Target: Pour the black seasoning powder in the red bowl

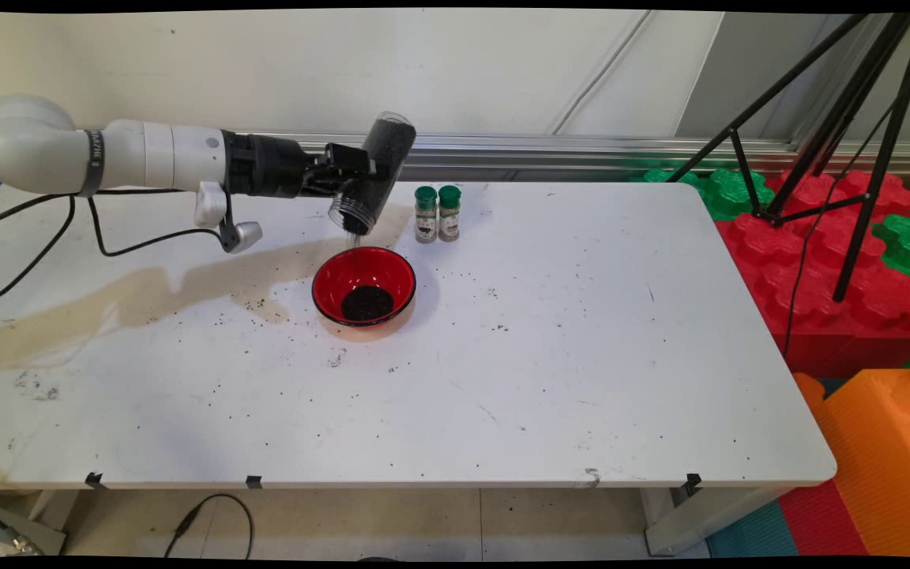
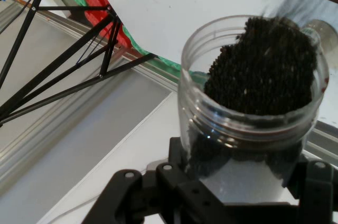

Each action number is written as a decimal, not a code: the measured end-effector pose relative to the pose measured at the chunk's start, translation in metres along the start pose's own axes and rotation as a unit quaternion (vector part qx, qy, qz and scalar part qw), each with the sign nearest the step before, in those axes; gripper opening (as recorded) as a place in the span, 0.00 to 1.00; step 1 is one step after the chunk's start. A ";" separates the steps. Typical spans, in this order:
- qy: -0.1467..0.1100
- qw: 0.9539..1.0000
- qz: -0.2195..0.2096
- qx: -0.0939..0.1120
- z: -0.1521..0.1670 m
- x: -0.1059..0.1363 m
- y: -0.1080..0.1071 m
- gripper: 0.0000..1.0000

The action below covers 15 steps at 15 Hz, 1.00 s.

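- You get bright, even light from above in the main view, with no hard glare on the table (image 1: 550, 348)
- The arm's soft shadow (image 1: 147, 292) stretches across the tabletop's left side; the red bowl (image 1: 363, 285) casts a faint one to its right
- Straight edges bow slightly toward the main view's corners
- In the hand view the jar (image 2: 253, 113) is sharp, though the falling grains (image 2: 288, 7) smear

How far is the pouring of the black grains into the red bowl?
Still under way: a dark pile lies in the red bowl. In hand: the gripper holds the clear jar tilted mouth-down above the bowl, grains falling. Left: the jar is still largely full. The two green-capped bottles stand untouched.
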 end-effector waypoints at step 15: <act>0.002 1.000 0.014 0.001 0.001 0.003 -0.001 0.00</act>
